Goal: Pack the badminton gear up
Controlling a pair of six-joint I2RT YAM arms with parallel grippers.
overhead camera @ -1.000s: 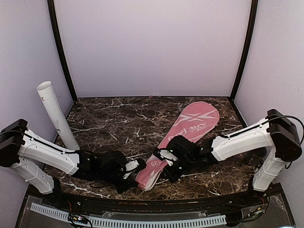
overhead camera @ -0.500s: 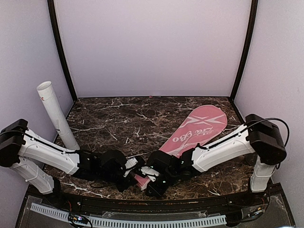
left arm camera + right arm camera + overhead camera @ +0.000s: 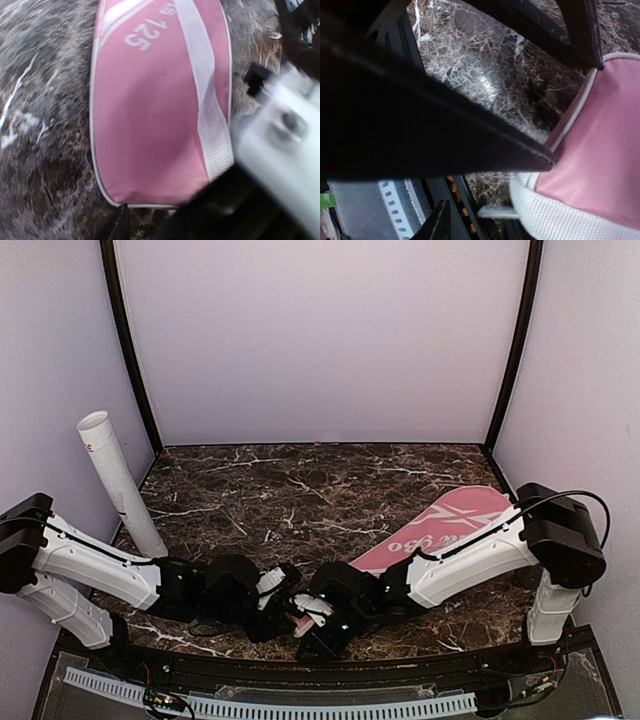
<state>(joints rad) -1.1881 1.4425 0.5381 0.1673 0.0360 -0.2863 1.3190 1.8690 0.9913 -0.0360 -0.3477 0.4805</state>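
The marbled surface (image 3: 300, 480) carried the pink bag (image 3: 440, 530), slanting from right edge to front edge, and the white tube (image 3: 120, 485) leaning at the left edge. The left hand (image 3: 278, 590) and right hand (image 3: 312, 618) crowded the bag's narrow end — clenched or released, I couldn't tell.

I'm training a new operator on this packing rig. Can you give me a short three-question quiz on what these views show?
1. True or false: the white tube lies flat on the table.
2. Which end of the pink bag is by the left gripper and right gripper? A) wide end B) narrow end C) neither
3. Which number is printed on the bag, in the left wrist view?
Key: 1 false, it stands tilted at the left; 2 B; 3 125.
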